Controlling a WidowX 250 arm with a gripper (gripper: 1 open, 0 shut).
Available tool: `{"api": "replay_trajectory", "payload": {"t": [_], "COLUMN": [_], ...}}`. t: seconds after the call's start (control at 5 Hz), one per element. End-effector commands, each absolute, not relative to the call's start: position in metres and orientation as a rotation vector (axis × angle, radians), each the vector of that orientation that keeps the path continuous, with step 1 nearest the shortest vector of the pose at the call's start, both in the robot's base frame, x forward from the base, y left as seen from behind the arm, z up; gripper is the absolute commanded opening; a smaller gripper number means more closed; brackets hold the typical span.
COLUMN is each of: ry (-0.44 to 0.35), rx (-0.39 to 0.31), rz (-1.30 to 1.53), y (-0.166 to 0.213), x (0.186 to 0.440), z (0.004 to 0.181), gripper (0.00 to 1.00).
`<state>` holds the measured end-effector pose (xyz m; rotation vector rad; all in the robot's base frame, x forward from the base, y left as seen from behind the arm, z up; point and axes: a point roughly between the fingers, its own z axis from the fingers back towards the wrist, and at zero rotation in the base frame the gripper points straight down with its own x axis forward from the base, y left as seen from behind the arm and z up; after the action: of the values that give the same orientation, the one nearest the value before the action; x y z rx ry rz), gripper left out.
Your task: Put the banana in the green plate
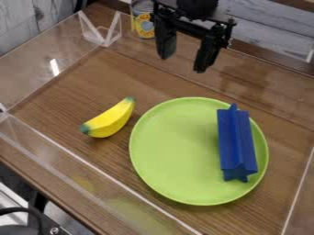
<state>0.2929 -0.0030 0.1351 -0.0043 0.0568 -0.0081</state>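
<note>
A small yellow banana with a greenish tip lies on the wooden table, just left of the green plate and apart from its rim. The plate is large, round and lime-green, at the centre right. A long blue ridged block rests on the plate's right half. My gripper hangs at the top centre, well above and behind both, black fingers pointing down. Its jaws stand open with nothing between them.
Clear acrylic walls fence the wooden table on the left, front and right. A clear stand and a yellow-labelled object sit at the back behind the gripper.
</note>
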Motion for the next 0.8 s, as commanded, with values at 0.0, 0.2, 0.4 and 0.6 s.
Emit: {"api": "replay_trajectory", "payload": {"t": [0.0, 0.2, 0.4, 0.6], "ry": [0.054, 0.029, -0.008, -0.037], "rx": [-0.003, 0.002, 0.016, 0.029], "rz": [-0.044, -0.128, -0.164, -0.218], "y": [0.005, 0.016, 0.035, 0.056], "x": [0.282, 0.262, 0.246, 0.233], "z": [0.130, 0.127, 0.125, 0.120], "gripper": [1.00, 1.00, 1.00, 1.00]}}
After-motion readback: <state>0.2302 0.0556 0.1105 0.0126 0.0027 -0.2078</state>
